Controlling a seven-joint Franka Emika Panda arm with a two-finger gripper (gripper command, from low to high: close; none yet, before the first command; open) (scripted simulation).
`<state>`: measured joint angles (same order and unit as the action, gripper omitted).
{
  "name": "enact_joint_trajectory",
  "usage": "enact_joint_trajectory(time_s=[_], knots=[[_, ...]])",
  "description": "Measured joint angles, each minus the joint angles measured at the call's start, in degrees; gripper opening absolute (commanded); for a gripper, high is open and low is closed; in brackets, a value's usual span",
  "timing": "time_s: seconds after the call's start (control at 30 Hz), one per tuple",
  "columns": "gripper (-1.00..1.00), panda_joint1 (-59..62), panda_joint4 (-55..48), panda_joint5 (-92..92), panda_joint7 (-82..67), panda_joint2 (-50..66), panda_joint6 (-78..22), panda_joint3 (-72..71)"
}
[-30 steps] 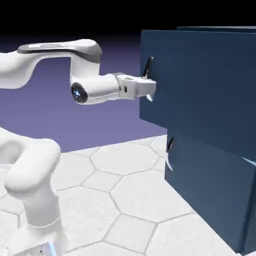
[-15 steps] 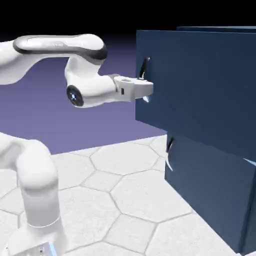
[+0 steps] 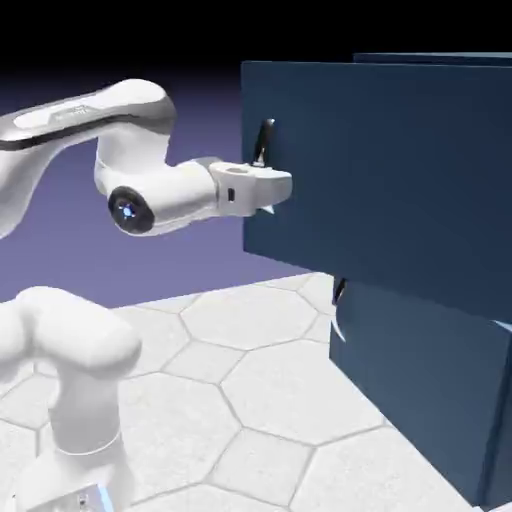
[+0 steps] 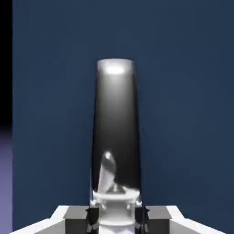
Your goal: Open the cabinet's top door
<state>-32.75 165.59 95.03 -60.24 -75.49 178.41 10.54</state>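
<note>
You see the cabinet point(image 3: 430, 390), dark blue, smooth, box-shaped. Its top door point(image 3: 385, 180) is a flat panel, standing ajar, directly before your gripper point(image 4: 117, 220). The glossy, tapering black handle point(image 4: 116, 132) is clamped between your grey fingertips point(image 4: 158, 219).

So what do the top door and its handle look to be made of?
The top door looks like painted wood or metal, matt and evenly dark blue; no grain shows. Its handle seems polished metal or glossy plastic, judging by the bright highlight near its end.
</note>
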Motion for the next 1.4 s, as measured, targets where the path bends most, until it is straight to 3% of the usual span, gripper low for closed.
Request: enact_joint_trajectory(time_s=[0.33,0.7,1.0,1.4], knots=[[-1.0,15.3,6.8,-24.0,21.7,-9.4,-19.0,2.4],[-1.0,30.2,5.7,-44.6,28.4,-16.7,-46.4,19.7],[-1.0,31.4,-5.4,-59.3,28.6,-14.0,-68.9,37.7],[-1.0,16.1,-30.1,-70.5,29.8,-9.5,-94.2,52.9]])
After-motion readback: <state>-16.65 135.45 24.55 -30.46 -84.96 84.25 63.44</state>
